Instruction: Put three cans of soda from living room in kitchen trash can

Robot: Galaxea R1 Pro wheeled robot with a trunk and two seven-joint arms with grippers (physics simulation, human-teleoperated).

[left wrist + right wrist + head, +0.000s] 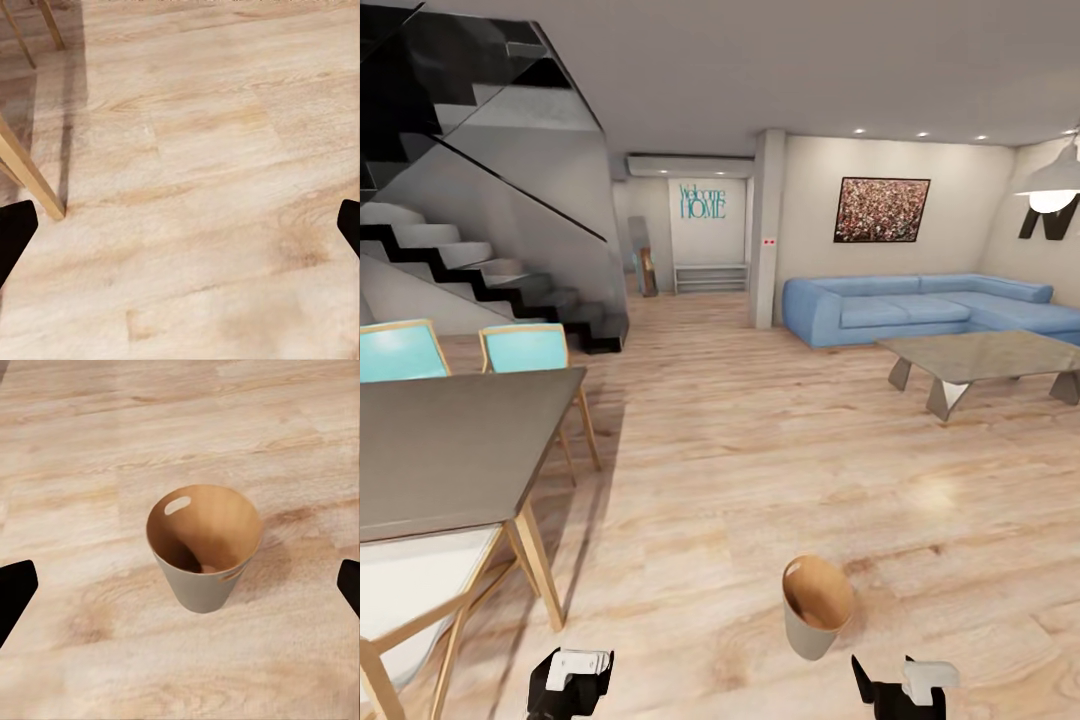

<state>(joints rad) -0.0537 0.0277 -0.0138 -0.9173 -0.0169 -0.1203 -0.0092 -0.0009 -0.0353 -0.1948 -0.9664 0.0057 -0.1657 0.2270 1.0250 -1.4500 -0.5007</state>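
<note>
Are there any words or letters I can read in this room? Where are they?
"Welcome HOME": teal letters on the far white wall of the hallway, above a low bench.
Big dark letters on the right wall, partly hidden behind the hanging lamp: cannot be read whole.
Small red marks on the pillar: too small to read.
The framed picture above the blue sofa carries no words.
The bin has no label.

"Welcome HOME" in teal on far wall (702,202).
</note>
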